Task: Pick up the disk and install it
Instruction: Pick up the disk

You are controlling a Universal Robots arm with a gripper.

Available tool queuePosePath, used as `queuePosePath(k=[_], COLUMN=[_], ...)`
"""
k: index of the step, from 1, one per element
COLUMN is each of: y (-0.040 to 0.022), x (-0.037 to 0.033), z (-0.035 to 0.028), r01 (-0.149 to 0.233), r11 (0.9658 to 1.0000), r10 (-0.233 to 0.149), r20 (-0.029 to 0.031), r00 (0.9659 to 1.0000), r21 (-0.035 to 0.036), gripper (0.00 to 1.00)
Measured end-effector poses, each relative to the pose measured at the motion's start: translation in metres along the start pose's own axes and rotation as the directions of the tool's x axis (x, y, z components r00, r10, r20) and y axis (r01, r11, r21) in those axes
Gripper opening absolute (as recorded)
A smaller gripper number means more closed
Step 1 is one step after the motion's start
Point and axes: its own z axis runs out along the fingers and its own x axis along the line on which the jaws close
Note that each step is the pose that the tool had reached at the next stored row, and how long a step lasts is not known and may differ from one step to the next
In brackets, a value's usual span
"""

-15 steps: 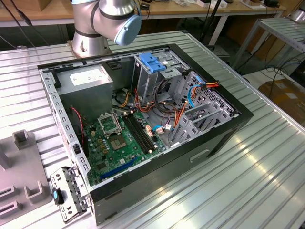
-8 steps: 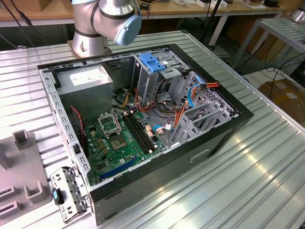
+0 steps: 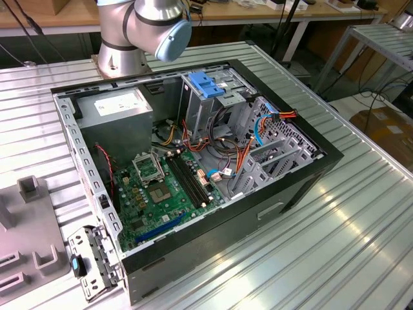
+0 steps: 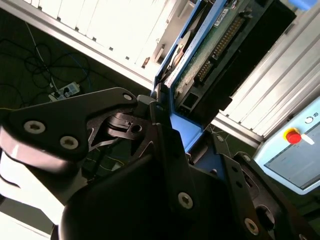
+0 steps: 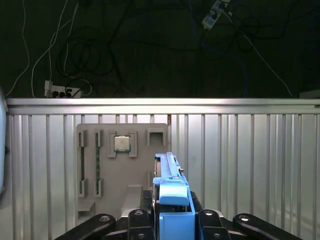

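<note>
I saw the gripper (image 5: 174, 222) clamped on the disk (image 5: 171, 175) by its blue carrier, edge-on, with the grey fixture plate (image 5: 100, 170) behind. The second wrist view showed its circuit-board side; the label was hidden. The exterior view caught the open PC case (image 3: 293, 187), with the arm (image 3: 145, 29) cropped.

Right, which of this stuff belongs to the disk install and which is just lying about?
Job: the disk, clamped in the pincer; open computer case; its blue-topped drive cage.
Lying about: grey fixture tray; processor chip in it; power strip on the floor.
</note>
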Motion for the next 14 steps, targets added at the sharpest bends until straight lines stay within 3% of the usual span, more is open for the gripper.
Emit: queuePosePath(k=[1, 4, 14], y=[-0.0009, -0.0192, -0.0248], x=[0.0000, -0.0001, -0.0002], z=[0.0000, 0.0002, 0.0003], r01=[0.000, 0.000, 0.000], r11=[1.0000, 1.0000, 1.0000], r10=[0.000, 0.000, 0.000], r20=[0.0000, 0.0000, 0.0001], r00=[1.0000, 1.0000, 1.0000], r21=[0.0000, 0.0001, 0.0002], gripper=[0.37, 0.37, 0.37])
